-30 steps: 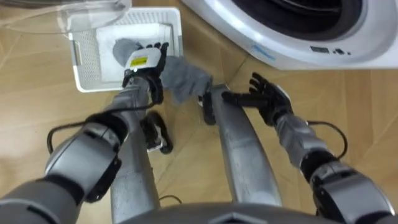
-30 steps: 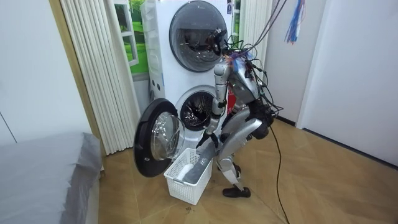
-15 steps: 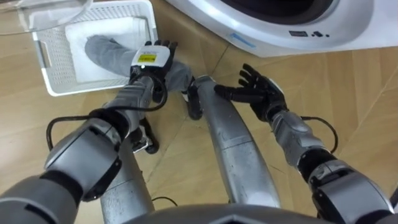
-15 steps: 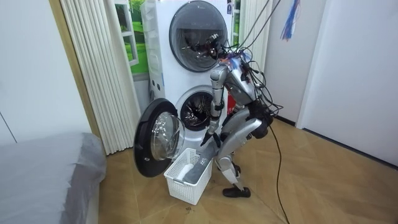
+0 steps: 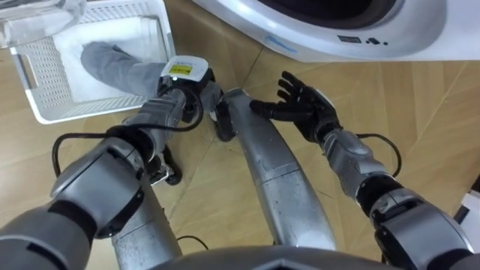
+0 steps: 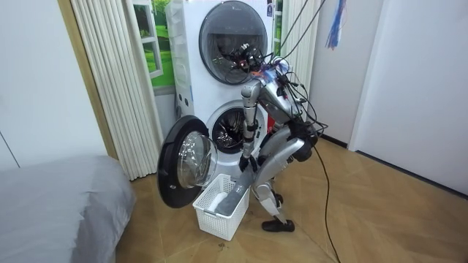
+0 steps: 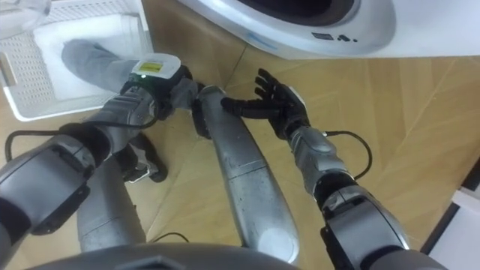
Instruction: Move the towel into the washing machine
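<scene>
L hand [image 5: 184, 81] grips limp towel [image 5: 112, 64] (prob.)

Grey towel, white basket, white washing machine, honey-brown wood floor.

The towel [image 5: 112, 64] is plain mid-grey against the white basket [image 5: 45, 94], whose walls carry a fine grid of holes. The washing machine [image 5: 315, 41] is glossy white with a black drum mouth, and its open door [image 6: 183, 169] is a black ring. Before the washing machine the floor [image 5: 420, 127] shows warm brown planks. Both the left hand [image 5: 186, 84] and the right hand [image 5: 304, 112] are black. On the room view's left of the washing machine hang cream curtains [image 6: 110, 88] in vertical pleats.
</scene>
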You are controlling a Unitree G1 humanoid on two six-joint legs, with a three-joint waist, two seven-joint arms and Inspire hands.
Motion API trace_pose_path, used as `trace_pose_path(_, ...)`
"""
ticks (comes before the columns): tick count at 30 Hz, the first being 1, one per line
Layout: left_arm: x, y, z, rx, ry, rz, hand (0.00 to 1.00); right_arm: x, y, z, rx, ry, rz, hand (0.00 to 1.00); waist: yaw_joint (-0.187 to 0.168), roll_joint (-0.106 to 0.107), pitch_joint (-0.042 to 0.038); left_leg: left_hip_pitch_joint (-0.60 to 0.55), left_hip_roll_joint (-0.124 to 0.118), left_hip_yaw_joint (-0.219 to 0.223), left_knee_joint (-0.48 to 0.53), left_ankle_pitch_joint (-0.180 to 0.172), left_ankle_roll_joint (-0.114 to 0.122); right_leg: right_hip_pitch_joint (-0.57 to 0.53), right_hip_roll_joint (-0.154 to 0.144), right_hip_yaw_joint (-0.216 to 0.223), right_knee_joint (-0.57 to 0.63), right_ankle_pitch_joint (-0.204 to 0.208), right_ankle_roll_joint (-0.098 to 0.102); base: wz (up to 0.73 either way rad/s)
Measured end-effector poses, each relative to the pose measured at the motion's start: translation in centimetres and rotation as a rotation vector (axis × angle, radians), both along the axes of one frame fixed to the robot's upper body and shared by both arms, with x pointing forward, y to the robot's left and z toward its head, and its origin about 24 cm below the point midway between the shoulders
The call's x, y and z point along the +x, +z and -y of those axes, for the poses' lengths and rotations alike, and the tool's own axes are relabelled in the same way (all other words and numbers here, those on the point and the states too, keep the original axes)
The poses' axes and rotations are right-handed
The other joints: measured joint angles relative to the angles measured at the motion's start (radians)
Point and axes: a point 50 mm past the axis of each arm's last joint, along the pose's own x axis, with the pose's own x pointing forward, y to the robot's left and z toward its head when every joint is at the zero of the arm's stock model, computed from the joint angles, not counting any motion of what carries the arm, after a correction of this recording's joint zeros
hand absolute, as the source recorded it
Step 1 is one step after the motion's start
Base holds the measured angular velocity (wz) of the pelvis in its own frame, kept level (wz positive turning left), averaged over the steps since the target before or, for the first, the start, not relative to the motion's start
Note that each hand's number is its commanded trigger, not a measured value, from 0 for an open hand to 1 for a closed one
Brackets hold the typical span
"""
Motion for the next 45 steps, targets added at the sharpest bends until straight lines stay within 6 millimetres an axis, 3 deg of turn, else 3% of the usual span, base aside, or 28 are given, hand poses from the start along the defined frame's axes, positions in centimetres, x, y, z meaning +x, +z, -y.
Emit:
trace_pose_path(10, -0.5, -0.6, -0.2, 0.019, -0.01, -0.018, 1.0, -0.2, -0.2, 0.0, -0.008, -0.004, -0.018, 0.0, 0.001, -0.007, -0.0012, 0.021, -0.001, 0.0, -0.001, 0.0, 0.0, 0.019, -0.001, 0.001, -0.001, 0.0, 0.0, 0.0)
trace_pose_path(19, -2.4, -2.6, -1.5, 0.072, -0.009, -0.077, 1.0, -2.2, -2.0, 0.6, -0.042, -0.045, -0.115, 0.0, 0.013, -0.007, -0.0015, 0.173, -0.018, -0.007, -0.073, 0.005, -0.007, 0.177, -0.014, -0.012, -0.061, -0.002, 0.0, 0.04)
trace_pose_path(23, -2.5, -2.5, -1.6, 0.011, 0.035, -0.054, 1.0, -3.9, -3.3, 1.5, -0.063, -0.078, -0.185, 0.0, 0.071, 0.002, -0.0036, 0.278, -0.021, -0.008, -0.158, 0.028, -0.01, 0.29, -0.01, -0.019, -0.145, 0.012, 0.006, 0.02)
trace_pose_path(26, -2.5, -2.5, -2.0, -0.045, 0.089, -0.023, 1.0, -4.6, -3.8, 2.0, -0.107, -0.071, -0.213, 0.0, 0.112, 0.02, -0.0026, 0.353, -0.024, -0.005, -0.217, 0.041, -0.009, 0.365, -0.011, -0.026, -0.198, 0.015, 0.008, 0.06)
trace_pose_path(30, -2.8, -2.6, -2.6, -0.092, 0.156, 0.011, 1.0, -5.1, -4.2, 2.5, -0.188, -0.028, -0.238, 0.0, 0.147, 0.046, -0.0027, 0.45, -0.04, -0.004, -0.295, 0.062, -0.01, 0.462, -0.027, -0.039, -0.255, 0.014, 0.011, 0.11)
trace_pose_path(32, -3.0, -2.7, -2.6, -0.117, 0.174, 0.024, 1.0, -5.4, -4.4, 2.6, -0.206, -0.013, -0.253, 0.0, 0.167, 0.049, -0.0024, 0.493, -0.049, -0.007, -0.33, 0.074, -0.012, 0.504, -0.033, -0.04, -0.28, 0.014, 0.011, 0.17)
trace_pose_path(38, -2.9, -2.4, -2.5, -0.283, 0.267, 0.04, 1.0, -5.6, -4.5, 2.5, -0.237, 0.017, -0.258, 0.0, 0.198, 0.06, -0.0007, 0.583, -0.057, -0.005, -0.405, 0.097, -0.011, 0.597, -0.044, -0.057, -0.341, 0.016, 0.016, 0.09)
trace_pose_path(45, -3.1, -1.7, -0.1, -0.592, 0.361, 0.061, 1.0, -5.9, -4.8, 2.6, -0.265, 0.023, -0.275, 0.0, 0.241, 0.064, -0.0005, 0.612, -0.072, -0.009, -0.448, 0.117, -0.008, 0.628, -0.056, -0.064, -0.374, 0.023, 0.021, 0.06)
